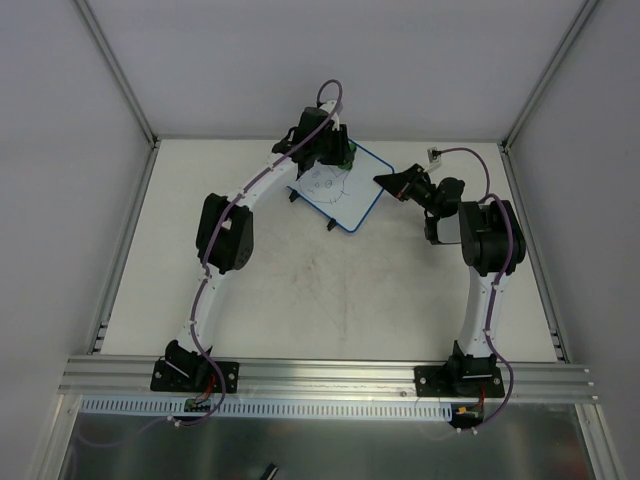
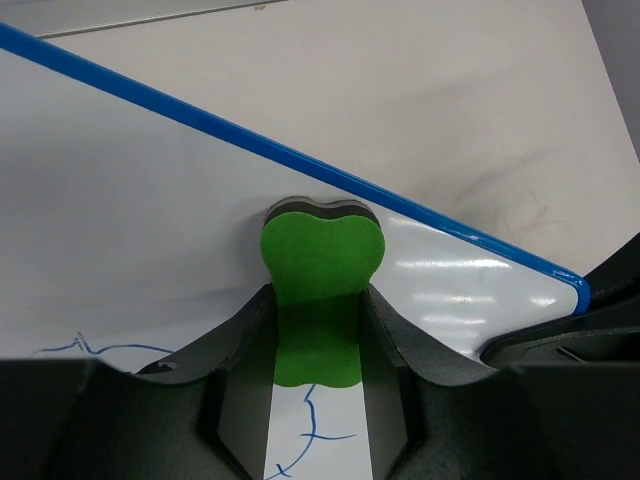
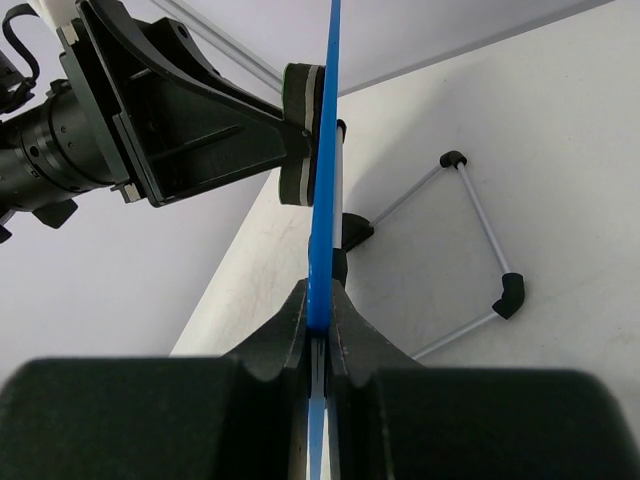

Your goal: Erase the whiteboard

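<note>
Two arms meet at the whiteboard [image 1: 340, 195], a white panel with a thin blue rim and rounded corners, standing on the pale table [image 1: 300, 290] that spreads beneath it and out toward the arm bases. Its little black feet [image 1: 328, 225] show along its near-left edge. The left gripper [image 1: 338, 158] reaches over the whiteboard's far corner, and the left wrist view shows its fingers [image 2: 245, 345] closed on a green bone-shaped eraser [image 2: 322, 255]. The eraser's pad lies flat against the white face, just inside the blue rim. Thin blue strokes of a drawing [image 2: 310, 420] lie on the whiteboard's face nearer the camera than the eraser; from above the drawing reads as a faint round face. The right gripper [image 1: 383, 181] sits at the whiteboard's right corner. Its own camera sees the whiteboard edge-on, with both fingers [image 3: 285, 325] pinched tight on the blue rim. On the whiteboard's back side a wire stand [image 3: 470, 250] with black tips rests on the table.
</note>
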Available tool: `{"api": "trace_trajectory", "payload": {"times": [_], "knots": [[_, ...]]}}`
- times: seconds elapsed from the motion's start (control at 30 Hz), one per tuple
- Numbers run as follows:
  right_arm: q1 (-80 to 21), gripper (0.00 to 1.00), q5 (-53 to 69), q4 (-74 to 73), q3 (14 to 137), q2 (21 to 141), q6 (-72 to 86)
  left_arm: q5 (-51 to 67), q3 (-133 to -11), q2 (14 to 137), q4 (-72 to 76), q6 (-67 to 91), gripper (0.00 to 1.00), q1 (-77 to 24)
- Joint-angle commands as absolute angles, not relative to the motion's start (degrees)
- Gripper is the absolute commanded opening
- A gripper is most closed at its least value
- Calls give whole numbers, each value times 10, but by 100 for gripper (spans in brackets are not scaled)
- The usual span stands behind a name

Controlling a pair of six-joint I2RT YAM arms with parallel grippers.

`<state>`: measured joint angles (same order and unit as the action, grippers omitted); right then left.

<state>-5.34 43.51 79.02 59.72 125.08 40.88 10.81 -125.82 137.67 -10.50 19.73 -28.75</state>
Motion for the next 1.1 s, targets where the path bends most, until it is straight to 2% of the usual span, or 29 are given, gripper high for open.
{"api": "trace_trajectory", "payload": {"times": [0.0, 0.17, 0.37, 0.5, 0.83, 1.07], "knots": [[-102, 0, 539, 877, 592, 1251, 376, 84, -1224, 1390, -124, 236, 0, -274], [-101, 0, 538, 877, 590, 1248, 376, 80, -1164, 1375, -124, 316, 0, -223], [-102, 0, 537, 878, 589, 1245, 377, 47, -1126, 1364, -125, 385, 0, -201], [-103, 0, 536, 878, 586, 1242, 376, 68, -1120, 1374, -124, 426, 0, -187], [-103, 0, 534, 878, 592, 1249, 380, 97, -1121, 1377, -123, 407, 0, -199], [-105, 0, 533, 877, 596, 1252, 382, 27, -1135, 1360, -124, 299, 0, -270]]}}
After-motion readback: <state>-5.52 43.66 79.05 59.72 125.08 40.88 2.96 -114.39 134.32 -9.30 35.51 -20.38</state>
